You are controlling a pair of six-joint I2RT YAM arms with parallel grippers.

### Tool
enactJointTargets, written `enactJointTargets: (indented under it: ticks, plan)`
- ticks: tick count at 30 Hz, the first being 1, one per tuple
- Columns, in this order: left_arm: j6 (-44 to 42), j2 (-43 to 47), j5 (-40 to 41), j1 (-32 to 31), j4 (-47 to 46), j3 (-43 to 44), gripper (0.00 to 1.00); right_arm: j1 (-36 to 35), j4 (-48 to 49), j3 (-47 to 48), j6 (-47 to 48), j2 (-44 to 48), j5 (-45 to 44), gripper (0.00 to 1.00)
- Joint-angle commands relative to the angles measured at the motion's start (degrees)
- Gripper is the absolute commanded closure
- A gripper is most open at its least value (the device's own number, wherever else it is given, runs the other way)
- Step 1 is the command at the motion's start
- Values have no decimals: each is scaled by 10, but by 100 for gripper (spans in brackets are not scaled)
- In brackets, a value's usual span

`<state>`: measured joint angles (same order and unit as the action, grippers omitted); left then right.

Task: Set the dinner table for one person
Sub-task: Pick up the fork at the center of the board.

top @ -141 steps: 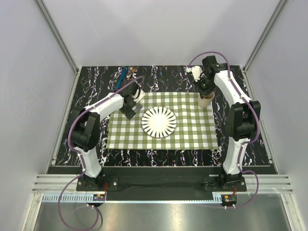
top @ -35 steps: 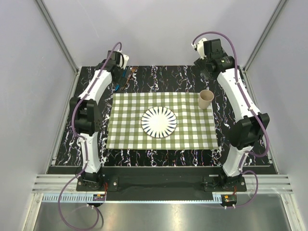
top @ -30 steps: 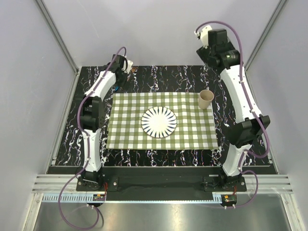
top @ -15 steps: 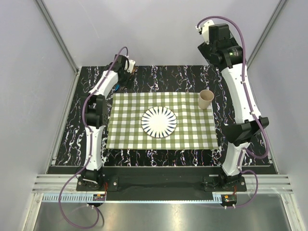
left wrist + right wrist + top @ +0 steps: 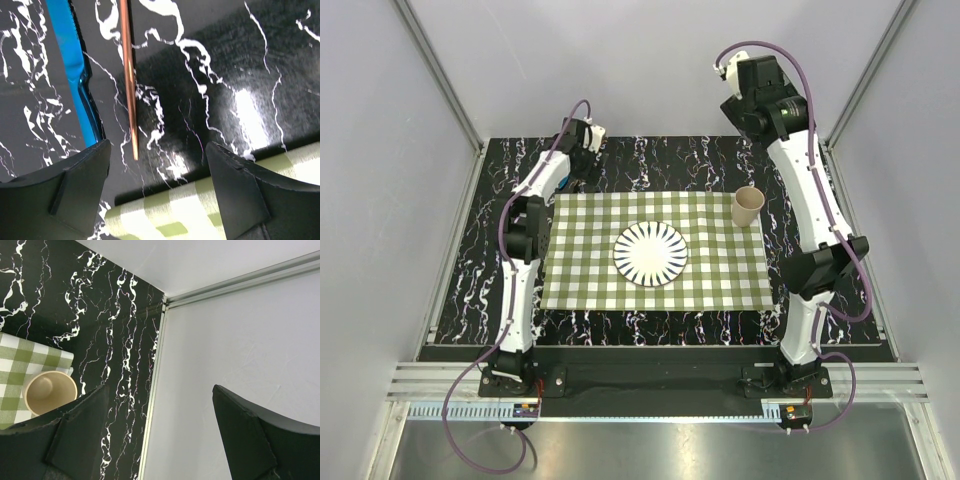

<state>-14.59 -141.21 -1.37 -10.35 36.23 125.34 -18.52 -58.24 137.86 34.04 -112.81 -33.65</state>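
Note:
The dinner table (image 5: 660, 160) is black with white veins. On it lies a green-and-white checked cloth (image 5: 720, 275) bearing a striped plate (image 5: 650, 252) and a tan cup (image 5: 748, 207). My left gripper (image 5: 582, 170) reaches to the far left of the table, open and low (image 5: 157, 185). Just ahead of its fingers lie a blue utensil handle (image 5: 75, 75) and a copper utensil handle (image 5: 128, 75), neither of them held. My right gripper (image 5: 750, 105) hangs high over the far right corner, open and empty (image 5: 157, 440), with the cup (image 5: 50, 391) below it to its left.
The cloth's far left corner (image 5: 175, 215) lies right under my left fingers. White walls with metal rails (image 5: 152, 390) close in the table on the left, back and right. The bases of both arms stand at the near edge.
My left arm has stretched further out and its gripper has come down over the utensil handles, jaws narrowing slightly. The raised right gripper has moved toward the back.

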Motion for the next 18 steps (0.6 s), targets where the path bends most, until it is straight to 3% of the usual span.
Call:
enactJointTargets:
  ticks: [1,5,11,18]
  plan:
    - [-10,4,-21,-1,-54,29,17,-12,4,10,5,-3,-19,9]
    - [-21,13,-46,-2,-119,11,17,-16,5,15,8,-12,-25,9]
    - [-55,-13,-71,-15,-145,58,17,-23,6,30,9,-28,-32,9]
    - [-109,-32,-19,-38,-135,47,16,-26,5,41,10,-32,-35,9]
